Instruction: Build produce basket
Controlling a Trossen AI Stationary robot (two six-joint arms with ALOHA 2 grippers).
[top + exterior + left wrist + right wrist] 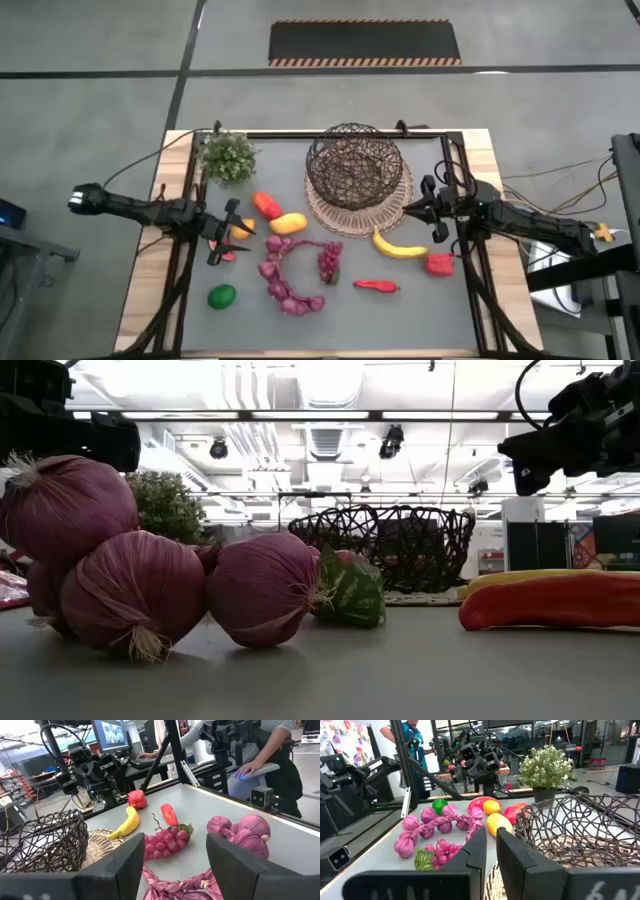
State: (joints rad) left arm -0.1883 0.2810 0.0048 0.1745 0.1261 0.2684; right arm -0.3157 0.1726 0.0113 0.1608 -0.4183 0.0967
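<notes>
Found all toy produce lying loose on the grey table [420,320]. Noted, nearest the front edge, a round green lime [221,296] and a purple braided onion string [285,280], and behind those a curved yellow banana [398,246]. Located the left gripper [224,232] just beside a small round orange [241,229], fingers apart, holding nothing. Located the right gripper [428,205] near the basket rim, fingers together, empty. Found the dark brown wire-mesh basket [352,165] farthest back on a flat woven tan mat [330,215], with no produce inside. Judged the step as the first pick: called for lowering the left fingers around the orange, then closing.
</notes>
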